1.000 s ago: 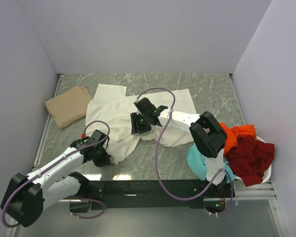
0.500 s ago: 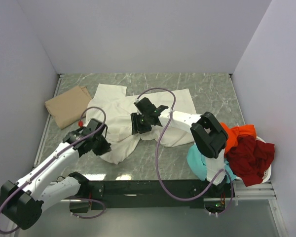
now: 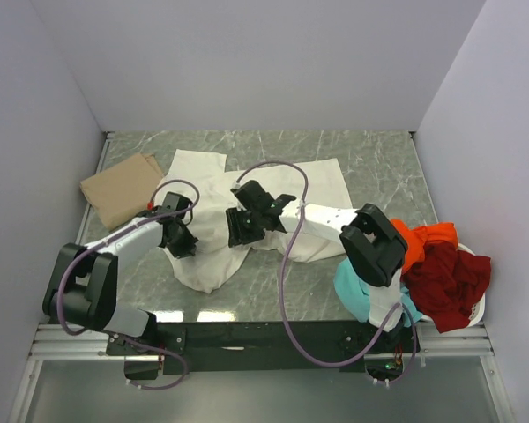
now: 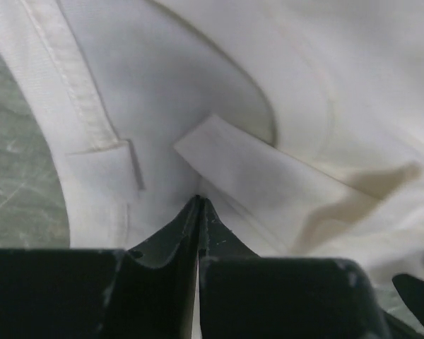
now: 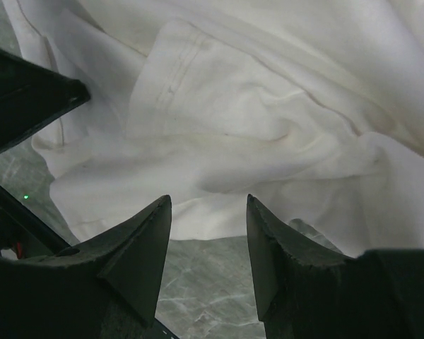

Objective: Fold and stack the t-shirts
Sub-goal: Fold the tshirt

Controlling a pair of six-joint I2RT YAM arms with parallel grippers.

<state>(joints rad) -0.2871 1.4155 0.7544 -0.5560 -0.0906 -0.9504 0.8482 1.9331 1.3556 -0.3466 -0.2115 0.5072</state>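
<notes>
Top cam: big white shirt (image 3: 207, 189) lies rumpled across the middle of the table (image 3: 370, 167), tan shirt (image 3: 122, 189) folded at far left, just beside it. Left gripper (image 3: 178, 238) sits on the white shirt's left edge; right gripper (image 3: 241, 227) is over its centre, w/ the two grippers near each other. At the right, by the right arm's base, I see an orange shirt (image 3: 423, 242) and a dark red shirt (image 3: 445, 278) heaped in the basket (image 3: 476, 308), w/ a teal shirt (image 3: 357, 291) hanging beside it. Left wrist cam: left gripper (image 4: 198, 205) fingers clenched tight, nothing pinched btwn them, so I read it as empty above the white shirt (image 4: 283, 92) at a fold near a stitched hem; table (image 4: 14, 183) shows at left. Right wrist cam: right gripper (image 5: 208, 205) fingers spread apart, nothing btwn them, poised above the white shirt (image 5: 268, 106) edge, table (image 5: 212, 282) below.
</notes>
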